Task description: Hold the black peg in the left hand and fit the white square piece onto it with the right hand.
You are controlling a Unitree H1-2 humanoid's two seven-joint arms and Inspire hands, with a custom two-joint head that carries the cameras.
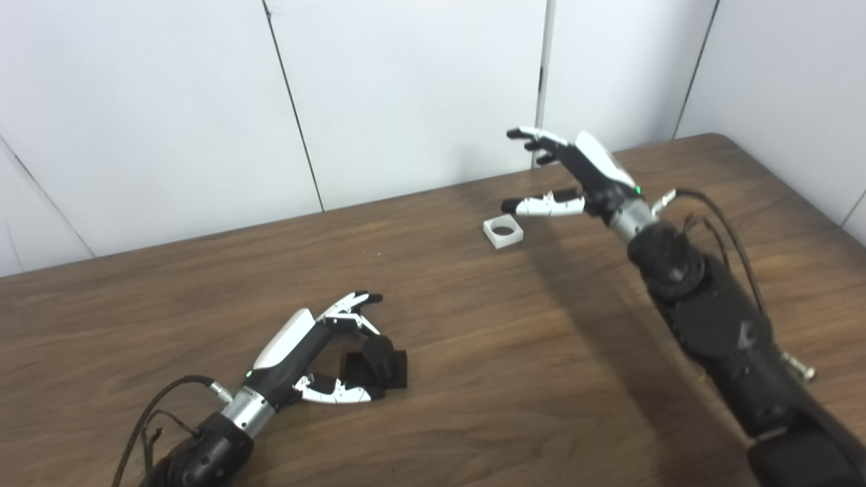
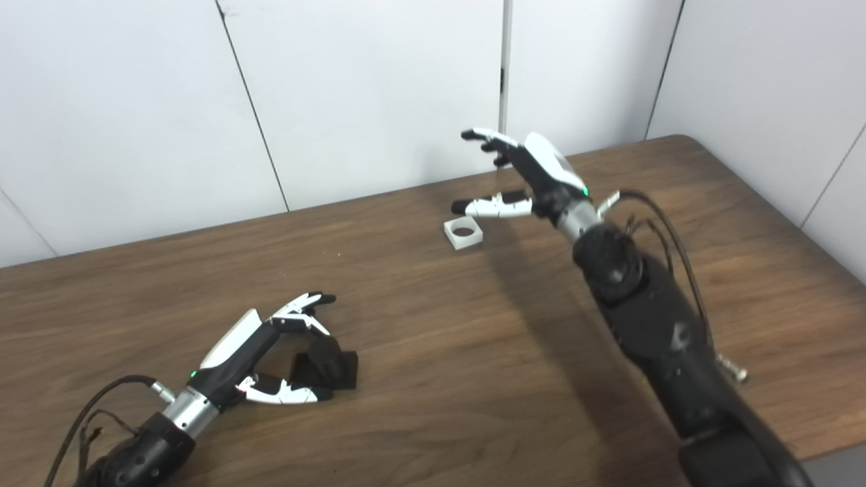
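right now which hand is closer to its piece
The left hand: its fingers flank the black peg. The right hand hovers open beside the white square piece.

Brown wooden table [image 1: 473, 406], white panelled wall [image 1: 406, 88] behind.

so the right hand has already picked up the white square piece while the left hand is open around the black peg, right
Not quite. The white square piece lies on the table, unheld; the left eye view shows the right hand open above it. The left hand is open around the black peg.

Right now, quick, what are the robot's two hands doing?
Left hand: open, fingers around the black peg, not gripping yet.
Right hand: open, empty, by the white square piece.
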